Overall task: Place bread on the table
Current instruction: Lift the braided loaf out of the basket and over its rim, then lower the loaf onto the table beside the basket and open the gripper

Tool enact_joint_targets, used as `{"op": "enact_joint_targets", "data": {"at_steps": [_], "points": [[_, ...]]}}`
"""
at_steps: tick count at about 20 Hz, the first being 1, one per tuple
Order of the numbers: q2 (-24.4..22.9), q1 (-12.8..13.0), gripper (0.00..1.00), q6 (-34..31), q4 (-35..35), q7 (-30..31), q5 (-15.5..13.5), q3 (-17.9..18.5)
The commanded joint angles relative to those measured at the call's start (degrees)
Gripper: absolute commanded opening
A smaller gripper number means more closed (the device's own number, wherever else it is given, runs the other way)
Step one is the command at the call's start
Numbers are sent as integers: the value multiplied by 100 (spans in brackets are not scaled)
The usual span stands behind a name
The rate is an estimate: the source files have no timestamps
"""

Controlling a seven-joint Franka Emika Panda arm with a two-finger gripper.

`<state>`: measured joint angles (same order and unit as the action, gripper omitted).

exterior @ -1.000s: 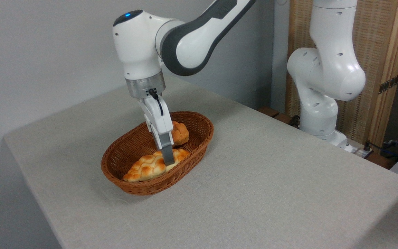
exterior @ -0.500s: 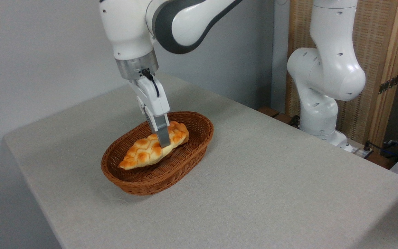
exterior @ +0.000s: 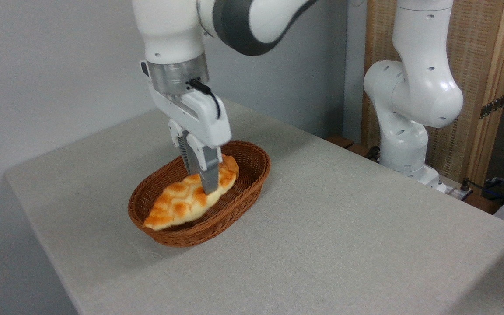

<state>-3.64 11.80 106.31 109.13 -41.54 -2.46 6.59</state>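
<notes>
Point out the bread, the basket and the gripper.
bread (exterior: pixel 175 209): fixed camera view, on its browned braided top, left of the fingers.
basket (exterior: pixel 252 164): fixed camera view, on the inner wicker wall at its far right end.
gripper (exterior: pixel 207 189): fixed camera view, at the fingertips shut on the loaf.

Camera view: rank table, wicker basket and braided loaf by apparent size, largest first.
1. Table, by far the largest.
2. Wicker basket.
3. Braided loaf, shorter than the basket, held by the gripper above it.

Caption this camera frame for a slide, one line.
Gripper shut on the braided bread, holding it above the wicker basket on the grey table.
</notes>
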Motion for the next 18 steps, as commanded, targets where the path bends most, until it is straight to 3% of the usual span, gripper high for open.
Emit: {"op": "enact_joint_targets", "data": {"at_steps": [1, 3, 7, 8, 9, 11, 15, 18], "points": [[38, 33, 37, -66, -76, -188, -35, 613], [99, 33, 38, -49, -76, -336, -35, 816], [249, 15, 49, 117, -68, -461, -27, 931], [293, 7, 56, 188, -68, -452, -27, 940], [372, 15, 75, 328, -68, -443, -27, 940], [425, 15, 91, 504, -68, -443, -18, 940], [504, 7, 100, 637, -68, -461, 17, 940], [504, 7, 100, 655, -68, -452, 298, 940]]}}
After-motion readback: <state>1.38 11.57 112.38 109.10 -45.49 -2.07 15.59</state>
